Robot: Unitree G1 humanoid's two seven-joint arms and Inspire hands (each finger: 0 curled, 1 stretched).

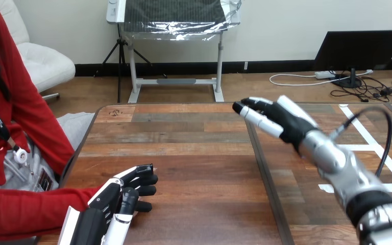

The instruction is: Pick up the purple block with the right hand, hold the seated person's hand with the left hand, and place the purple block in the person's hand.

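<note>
My left hand (113, 204) is held well above the table's near left corner. It sits right at the end of the person's red sleeve (30, 209), which comes in from the left edge. The person's hand is hidden beneath it. My right hand (278, 121) hangs in the air above the middle of the table, back side towards me. Its fingers (255, 116) are stretched straight out to the left with nothing visible between them. I see no purple block on the table.
The wooden table (194, 158) has a dark seam (265, 178) running front to back under my right hand. White tape lines (372, 145) mark its right part. The person sits close against the table's left edge.
</note>
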